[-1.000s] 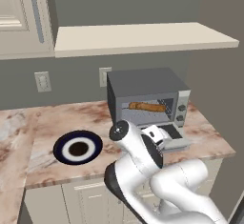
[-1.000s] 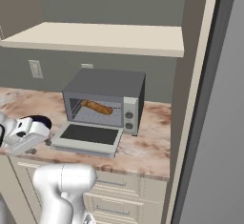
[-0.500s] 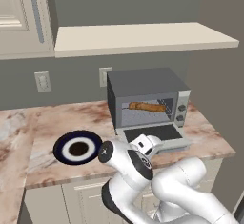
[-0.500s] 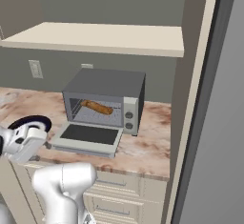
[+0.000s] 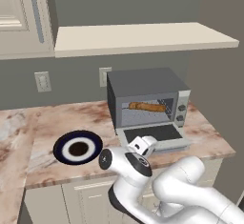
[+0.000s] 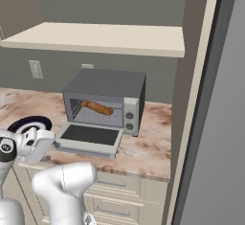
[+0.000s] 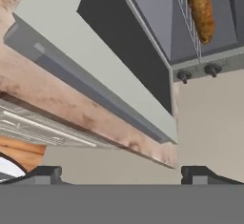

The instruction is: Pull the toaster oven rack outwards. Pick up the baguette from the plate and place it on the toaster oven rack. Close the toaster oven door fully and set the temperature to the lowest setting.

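Observation:
The toaster oven (image 5: 147, 87) stands on the counter with its door (image 5: 151, 134) folded down flat. The baguette (image 5: 147, 106) lies on the wire rack (image 5: 151, 112) inside the cavity. Left of the oven sits the plate (image 5: 77, 147), with nothing on it. My gripper (image 7: 121, 174) hangs low by the door's front edge, open, with nothing between its fingers (image 7: 46, 173). In the hand view the door (image 7: 95, 66) runs diagonally, with the baguette (image 7: 201, 9) and the rack (image 7: 183, 13) at the top. My hand (image 6: 37, 142) sits left of the door (image 6: 91, 137) in the right base view.
Two knobs (image 7: 183, 76) sit on the oven's right-hand panel. A shelf (image 5: 143, 36) hangs above the oven. A tall grey panel (image 6: 215, 123) closes off the counter on the right. Marble counter (image 5: 43, 123) stretches left of the plate.
The arm has folded down, and my hand has dropped from above the open door to its front edge. Oven, baguette and plate have stayed put. The jaws stay open.

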